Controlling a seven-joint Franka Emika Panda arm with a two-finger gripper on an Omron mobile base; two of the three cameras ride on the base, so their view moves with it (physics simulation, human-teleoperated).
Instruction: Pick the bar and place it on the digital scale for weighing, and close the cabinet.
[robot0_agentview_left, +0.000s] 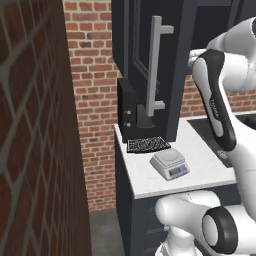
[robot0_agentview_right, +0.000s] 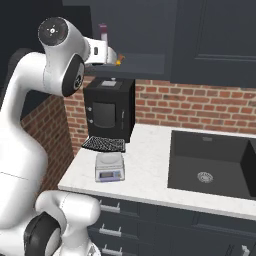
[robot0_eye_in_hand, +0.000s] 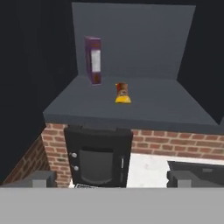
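Your bar (robot0_eye_in_hand: 123, 93) lies on the open cabinet's (robot0_agentview_left: 131, 45) shelf floor, near a purple box (robot0_eye_in_hand: 93, 60) standing upright behind it to the left. Your hand (robot0_eye_in_hand: 111, 178) hangs in front of the shelf, fingers (robot0_eye_in_hand: 41, 179) wide apart, gripping nothing. Below, the digital scale (robot0_agentview_right: 109, 167) sits on the countertop (robot0_agentview_right: 145, 175), just in front of a black mesh mat (robot0_agentview_right: 103, 144) and a black box appliance (robot0_agentview_right: 109, 109).

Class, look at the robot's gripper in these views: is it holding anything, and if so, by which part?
Nothing is held. The gripper is open and empty, facing the open cabinet, where the bar lies untouched on the shelf.
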